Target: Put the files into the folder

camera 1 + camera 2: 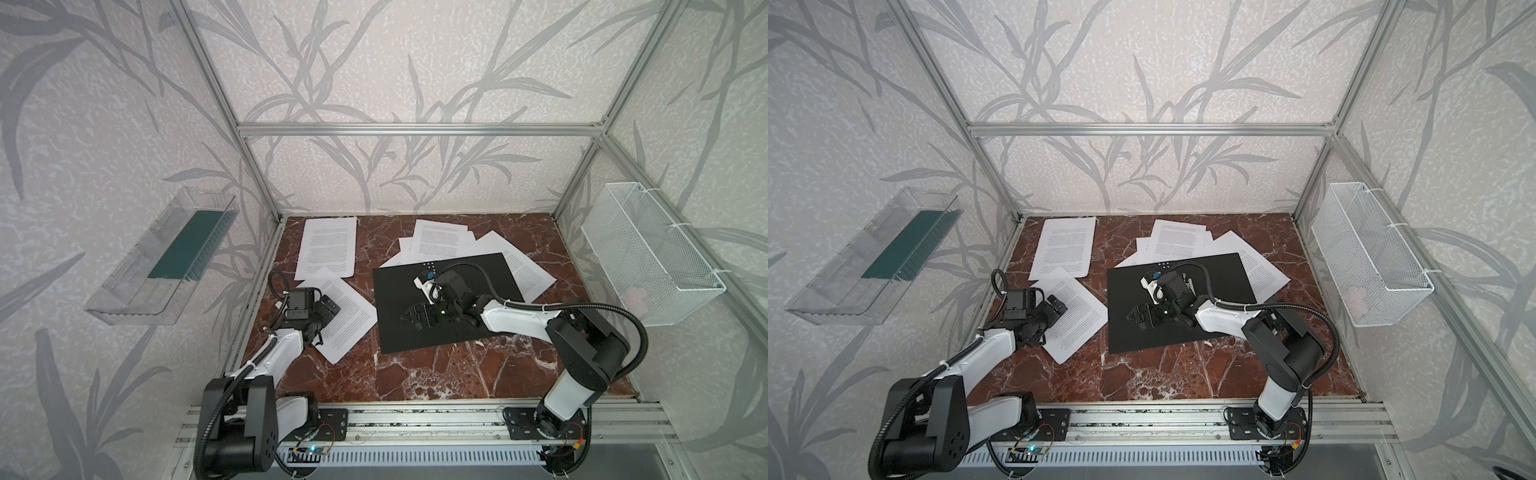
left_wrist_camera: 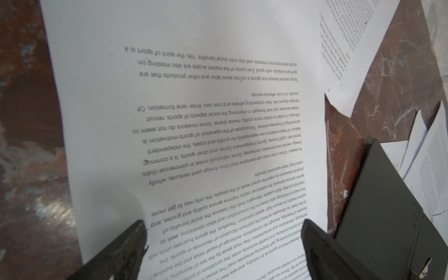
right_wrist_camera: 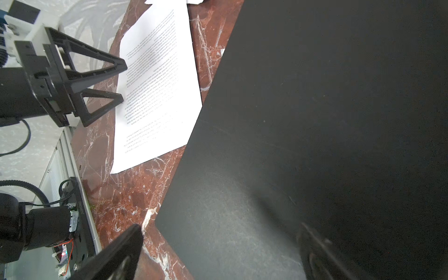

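Here we find both hands spread wide and empty: the left hand [image 2: 223,230] hangs over a loose sheet [image 2: 194,121], the right hand [image 3: 219,230] over the black folder [image 3: 315,121], which lies mid-tabletop [image 3: 121,194], overlapping other files [image 1: 440,241].

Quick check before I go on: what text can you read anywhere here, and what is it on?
Front sheet, seen upside down in the left wrist view: "Yes, the spirit of sport is a"
Same sheet: "Some investors do not seem to"
Same sheet: "the only way to get more"
Other sheets: print too small to read.
Folder: no words visible, only small pale dots.
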`<move>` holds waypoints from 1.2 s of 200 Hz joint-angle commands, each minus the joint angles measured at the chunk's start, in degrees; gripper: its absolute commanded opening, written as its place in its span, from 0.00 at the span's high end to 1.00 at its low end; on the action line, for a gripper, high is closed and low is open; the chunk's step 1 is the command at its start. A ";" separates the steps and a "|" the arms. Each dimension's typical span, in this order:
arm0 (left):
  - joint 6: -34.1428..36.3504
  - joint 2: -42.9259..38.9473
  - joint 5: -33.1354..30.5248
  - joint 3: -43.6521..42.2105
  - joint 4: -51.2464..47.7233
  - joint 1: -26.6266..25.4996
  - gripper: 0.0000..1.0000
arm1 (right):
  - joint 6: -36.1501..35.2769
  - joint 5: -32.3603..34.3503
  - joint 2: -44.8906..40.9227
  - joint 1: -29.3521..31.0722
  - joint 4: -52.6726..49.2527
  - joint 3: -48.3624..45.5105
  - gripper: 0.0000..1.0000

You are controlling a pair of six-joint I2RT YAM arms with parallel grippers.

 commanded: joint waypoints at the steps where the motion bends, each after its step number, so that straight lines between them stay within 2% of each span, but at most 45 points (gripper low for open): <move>1: 0.31 0.58 -0.15 -0.41 -0.68 -0.02 0.01 | 0.12 -0.36 -1.29 -0.04 -0.68 -0.02 0.01; 31: -1.68 0.48 -0.95 -2.48 -0.42 -1.37 0.01 | 0.03 -0.16 -1.51 -0.05 -1.04 0.08 0.01; 52: -4.47 -0.42 -2.27 -4.13 0.70 -4.28 0.01 | -0.06 0.00 -1.58 -0.05 -1.39 0.14 0.01; 115: -15.42 -3.97 -9.29 -6.30 2.26 -16.67 0.01 | -0.54 0.97 -2.29 -0.05 -2.28 0.14 0.01; 150: -19.80 -3.76 -14.67 -4.27 4.09 -27.81 0.02 | -0.76 1.30 -2.40 -0.05 -2.78 0.34 0.01; 181: -19.08 1.92 -15.53 1.15 4.58 -35.95 0.02 | -0.91 1.29 -2.25 -0.05 -3.23 0.52 0.01; 195: -16.53 4.03 -14.13 3.43 5.93 -38.54 0.02 | -1.10 1.59 -2.32 -0.05 -3.40 0.42 0.01; 211: -12.81 5.09 -12.56 6.75 2.52 -39.07 0.01 | -1.16 1.56 -2.24 -0.03 -3.58 0.60 0.01; 231: -11.81 1.58 -18.32 6.78 -2.23 -38.87 0.01 | -1.15 1.56 -2.46 -0.05 -3.59 0.53 0.01; 240: -9.88 -0.76 -18.26 6.10 -2.31 -37.55 0.01 | -1.26 1.61 -2.50 -0.05 -3.59 0.52 0.01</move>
